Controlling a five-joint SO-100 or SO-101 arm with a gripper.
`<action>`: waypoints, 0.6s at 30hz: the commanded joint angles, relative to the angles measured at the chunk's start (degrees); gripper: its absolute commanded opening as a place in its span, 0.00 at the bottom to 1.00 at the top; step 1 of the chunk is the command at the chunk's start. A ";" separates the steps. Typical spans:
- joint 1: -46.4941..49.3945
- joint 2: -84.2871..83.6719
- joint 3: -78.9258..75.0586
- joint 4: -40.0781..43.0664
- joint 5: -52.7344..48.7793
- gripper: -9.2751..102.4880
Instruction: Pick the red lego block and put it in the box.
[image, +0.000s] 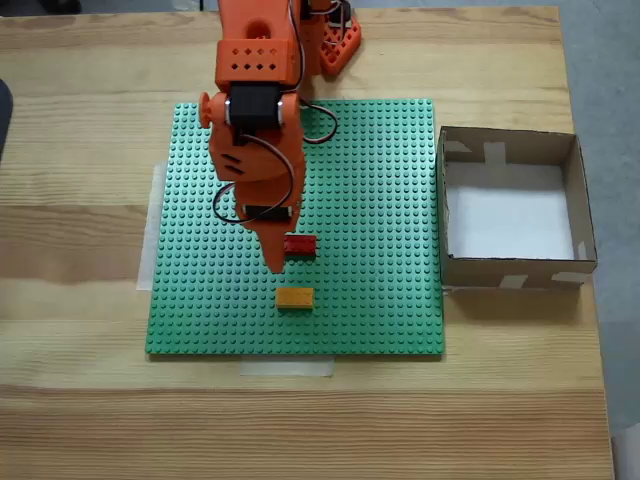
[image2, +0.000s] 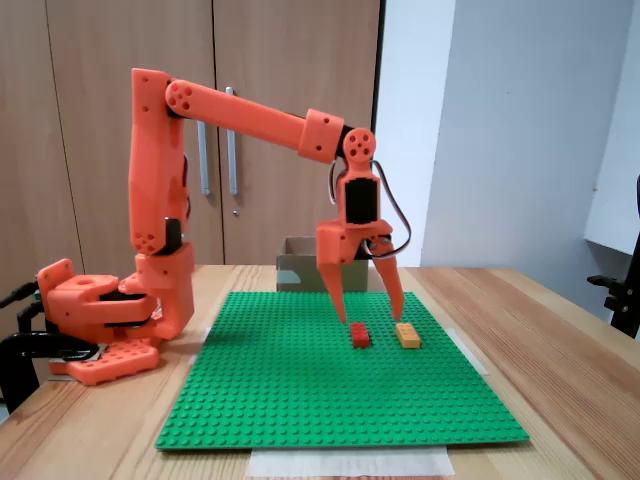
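Red lego block (image2: 359, 336) small, studded, apparently flat on baseplate (image2: 300, 400).

No text, label, brand, number or sign can be read in either fixed view, whether on the arm, the bricks, the box, the baseplate or the tabletop.
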 joint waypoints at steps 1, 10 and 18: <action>-0.97 1.23 0.00 0.53 0.44 0.36; -2.11 1.32 0.62 0.44 0.79 0.36; -2.20 1.32 1.58 -0.97 0.88 0.36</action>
